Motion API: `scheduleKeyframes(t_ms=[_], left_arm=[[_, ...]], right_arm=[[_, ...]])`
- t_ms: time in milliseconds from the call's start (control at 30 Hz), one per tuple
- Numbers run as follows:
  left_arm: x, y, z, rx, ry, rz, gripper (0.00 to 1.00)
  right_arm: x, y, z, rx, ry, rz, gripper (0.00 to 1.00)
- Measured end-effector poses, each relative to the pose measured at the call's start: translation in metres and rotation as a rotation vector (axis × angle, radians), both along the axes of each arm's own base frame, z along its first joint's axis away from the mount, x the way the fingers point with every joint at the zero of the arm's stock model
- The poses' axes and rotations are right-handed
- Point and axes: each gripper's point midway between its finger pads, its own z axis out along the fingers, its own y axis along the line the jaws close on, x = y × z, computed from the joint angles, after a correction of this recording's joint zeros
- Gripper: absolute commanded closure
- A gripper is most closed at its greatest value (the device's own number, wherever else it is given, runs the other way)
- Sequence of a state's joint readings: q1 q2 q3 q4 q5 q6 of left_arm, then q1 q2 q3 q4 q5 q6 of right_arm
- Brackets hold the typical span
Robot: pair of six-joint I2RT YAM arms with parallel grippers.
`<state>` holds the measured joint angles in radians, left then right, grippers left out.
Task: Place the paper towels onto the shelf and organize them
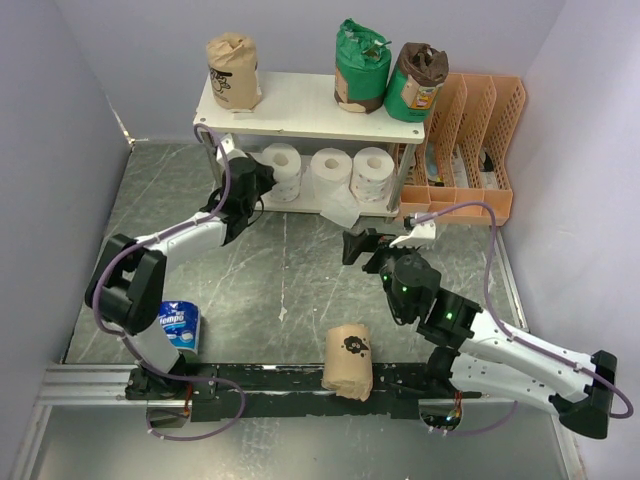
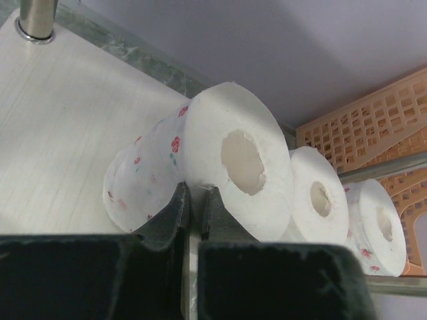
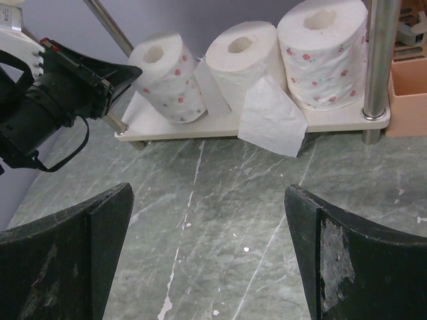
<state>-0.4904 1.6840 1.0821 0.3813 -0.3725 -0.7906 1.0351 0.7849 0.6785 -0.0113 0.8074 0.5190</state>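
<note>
The shelf (image 1: 300, 100) carries a tan-wrapped roll (image 1: 233, 70) and two green-wrapped rolls (image 1: 362, 65) (image 1: 415, 82) on its top board. Three white paper towels (image 1: 283, 170) (image 1: 331, 175) (image 1: 372, 175) stand on the lower board (image 2: 60, 133). My left gripper (image 1: 255, 185) (image 2: 193, 193) is shut, its tips against the leftmost white roll (image 2: 220, 133) (image 3: 167, 77). My right gripper (image 1: 362, 245) (image 3: 208, 193) hangs open over bare table in front of the shelf. Another tan roll (image 1: 347, 362) lies near the front rail, and a blue roll (image 1: 180, 325) stands at the front left.
An orange slotted file rack (image 1: 470, 140) (image 2: 373, 127) stands right of the shelf. A loose sheet (image 3: 270, 117) hangs from the middle white roll over the lower board's edge. Metal posts (image 3: 377, 60) (image 2: 37, 20) mark the shelf corners. Grey walls close in the table.
</note>
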Motion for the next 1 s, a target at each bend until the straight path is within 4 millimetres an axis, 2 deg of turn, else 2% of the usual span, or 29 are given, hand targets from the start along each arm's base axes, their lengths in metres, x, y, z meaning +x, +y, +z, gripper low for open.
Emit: scheduleKeyframes(t_ms=[333,400,500,533,600,700,867,1000], left_arm=[[0.011,-0.028,-0.003,-0.003,0.008,-0.016,0.92],[0.01,-0.033,-0.004,-0.002,0.012,-0.023,0.74],[0.008,-0.036,-0.004,0.004,0.016,-0.034,0.38],[0.007,-0.037,-0.003,0.005,0.016,-0.037,0.19],[0.004,-0.038,0.002,0.007,0.013,-0.047,0.01],[-0.006,-0.037,0.019,0.009,-0.001,-0.06,0.0],[-0.031,-0.02,0.06,0.047,-0.029,-0.075,0.0],[-0.06,-0.01,0.079,0.192,-0.042,-0.169,0.0]], right_arm=[[-0.002,-0.009,0.001,0.001,-0.001,-0.021,0.04],[-0.003,-0.011,0.002,0.003,-0.002,-0.022,0.03],[-0.003,-0.011,0.003,0.004,-0.003,-0.024,0.02],[-0.003,-0.011,0.002,0.002,-0.002,-0.024,0.01],[-0.003,-0.011,0.001,-0.002,0.0,-0.024,0.01],[-0.002,-0.009,-0.002,-0.015,0.005,-0.023,0.0],[0.0,-0.004,-0.006,-0.03,0.01,-0.013,0.0],[0.001,0.001,-0.002,-0.015,-0.002,0.002,0.0]])
